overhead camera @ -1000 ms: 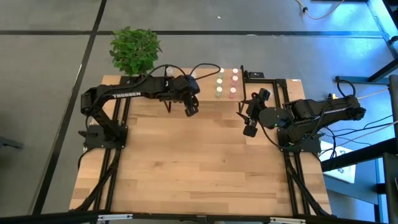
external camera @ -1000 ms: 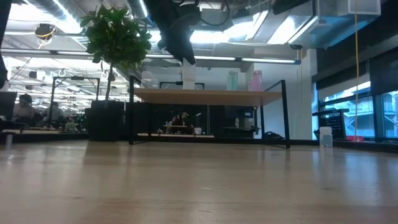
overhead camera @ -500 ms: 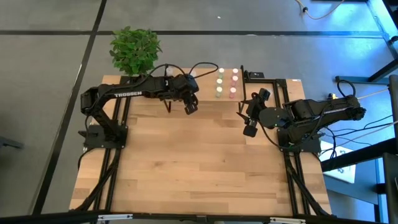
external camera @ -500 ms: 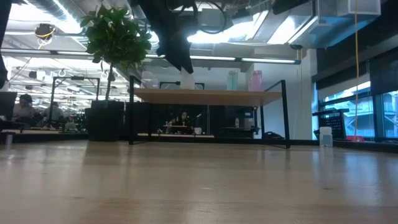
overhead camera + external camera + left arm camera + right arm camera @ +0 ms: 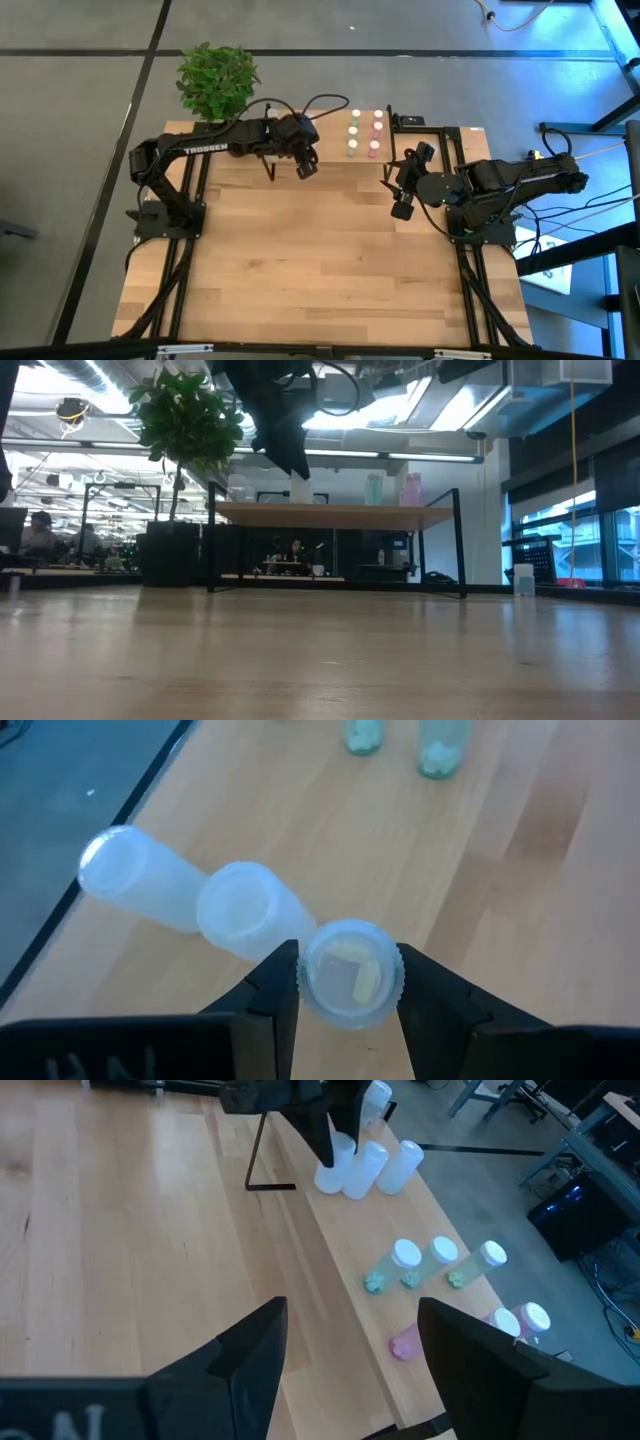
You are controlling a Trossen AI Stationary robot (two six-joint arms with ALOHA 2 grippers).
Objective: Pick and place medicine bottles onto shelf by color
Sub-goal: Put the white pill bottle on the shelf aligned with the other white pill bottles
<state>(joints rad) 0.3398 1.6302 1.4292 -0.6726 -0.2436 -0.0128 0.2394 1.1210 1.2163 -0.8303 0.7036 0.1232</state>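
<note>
Medicine bottle with a white cap (image 5: 350, 972) sits clamped between the left gripper's (image 5: 350, 982) fingers above the shelf's (image 5: 330, 1250) left end, two more white-capped bottles (image 5: 190, 895) just beyond; the right gripper (image 5: 345, 1345) hangs spread and empty over the table (image 5: 320, 260).

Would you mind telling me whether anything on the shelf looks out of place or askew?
No. Two white bottles stand upright side by side on the shelf, right beside the bottle the left end effector grips. The green bottles and pink bottles farther along stand upright.
</note>
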